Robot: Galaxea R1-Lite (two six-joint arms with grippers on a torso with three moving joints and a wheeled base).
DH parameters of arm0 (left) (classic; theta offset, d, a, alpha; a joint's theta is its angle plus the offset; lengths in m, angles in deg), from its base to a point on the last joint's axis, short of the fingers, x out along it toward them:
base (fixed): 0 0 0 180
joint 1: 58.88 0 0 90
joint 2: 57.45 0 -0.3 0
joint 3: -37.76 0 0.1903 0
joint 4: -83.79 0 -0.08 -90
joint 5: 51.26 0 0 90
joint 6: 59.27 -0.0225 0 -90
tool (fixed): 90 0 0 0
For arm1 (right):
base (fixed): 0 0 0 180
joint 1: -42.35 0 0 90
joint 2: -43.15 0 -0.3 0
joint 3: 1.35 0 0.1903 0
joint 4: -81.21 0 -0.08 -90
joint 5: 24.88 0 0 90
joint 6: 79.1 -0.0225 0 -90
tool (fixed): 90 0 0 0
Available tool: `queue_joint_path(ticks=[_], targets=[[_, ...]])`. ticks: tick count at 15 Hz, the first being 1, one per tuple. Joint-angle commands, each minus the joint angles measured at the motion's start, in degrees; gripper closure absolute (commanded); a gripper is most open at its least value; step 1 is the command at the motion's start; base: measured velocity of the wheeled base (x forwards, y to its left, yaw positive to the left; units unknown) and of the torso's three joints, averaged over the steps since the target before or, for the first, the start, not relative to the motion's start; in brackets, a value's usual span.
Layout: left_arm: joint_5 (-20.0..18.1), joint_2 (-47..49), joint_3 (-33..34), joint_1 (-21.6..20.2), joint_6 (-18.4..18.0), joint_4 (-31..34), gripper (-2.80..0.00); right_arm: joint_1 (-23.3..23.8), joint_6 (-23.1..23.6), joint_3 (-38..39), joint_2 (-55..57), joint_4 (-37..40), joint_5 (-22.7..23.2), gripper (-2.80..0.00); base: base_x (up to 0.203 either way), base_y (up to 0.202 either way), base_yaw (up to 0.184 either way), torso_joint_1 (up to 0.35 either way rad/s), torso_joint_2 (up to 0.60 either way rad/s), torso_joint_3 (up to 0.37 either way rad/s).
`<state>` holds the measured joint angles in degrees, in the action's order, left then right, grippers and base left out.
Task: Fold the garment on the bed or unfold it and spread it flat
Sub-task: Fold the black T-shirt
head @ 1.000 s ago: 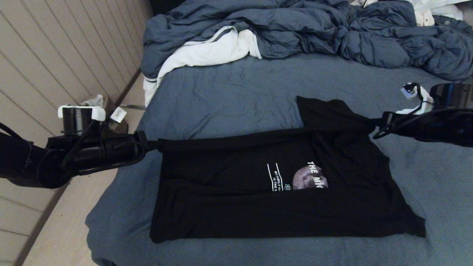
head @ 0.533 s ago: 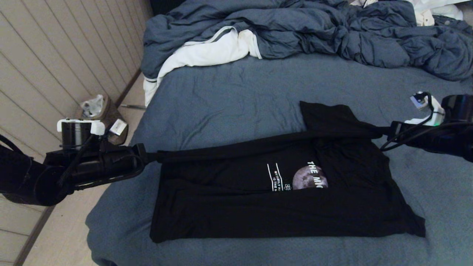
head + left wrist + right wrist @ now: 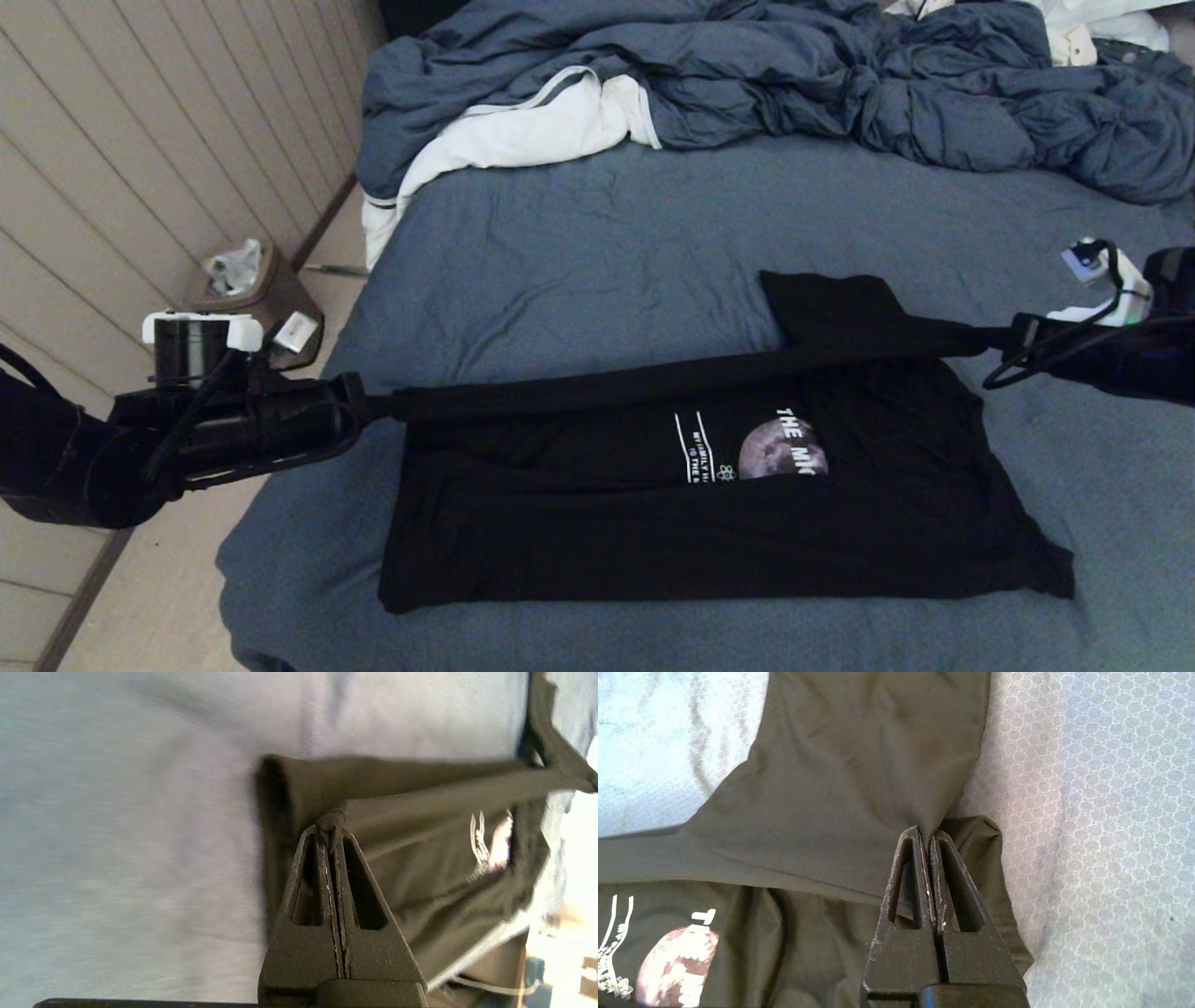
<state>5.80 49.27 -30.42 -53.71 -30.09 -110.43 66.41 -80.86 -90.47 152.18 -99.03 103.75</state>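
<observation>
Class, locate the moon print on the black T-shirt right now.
In the head view the moon print sits near the middle of the T-shirt, just below the taut folded edge stretched between the left pincer and right pincer, half covered by a fold.

Dim head view; left wrist view smeared, perhaps motion blur.

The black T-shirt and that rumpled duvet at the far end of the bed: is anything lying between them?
Nothing: in the head view only bare blue-grey sheet of the bed lies between the black T-shirt and the duvet.
</observation>
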Motion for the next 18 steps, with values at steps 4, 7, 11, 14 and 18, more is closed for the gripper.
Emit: queue_joint_path(ticks=[4,7,11,14,18], targets=[[-0.3,0.5,-0.8,-1.6,0.1,-0.3,0.0,0.8,-0.5,-3.5,2.6,-1.0,0.3,0.0,0.0,0.0,0.0,0.0,0.0,0.0],[-0.4,0.5,-0.3,-1.6,0.1,-0.2,0.0,1.6,-0.5,-2.9,2.2,-1.1,0.4,0.0,0.0,0.0,0.0,0.0,0.0,0.0],[-0.4,0.7,1.0,-1.5,-0.5,-0.2,0.0,1.8,0.7,1.1,1.4,-1.3,1.6,0.0,0.0,0.0,0.0,0.0,0.0,0.0],[-2.0,0.7,1.9,-1.2,-0.7,-0.2,0.0,1.5,2.2,2.7,1.5,-1.3,2.0,0.0,0.0,0.0,0.0,0.0,0.0,0.0],[-3.2,0.8,3.1,-1.0,-2.3,-0.2,0.0,1.3,2.5,3.4,1.8,-1.3,2.0,0.0,0.0,0.0,0.0,0.0,0.0,0.0]])
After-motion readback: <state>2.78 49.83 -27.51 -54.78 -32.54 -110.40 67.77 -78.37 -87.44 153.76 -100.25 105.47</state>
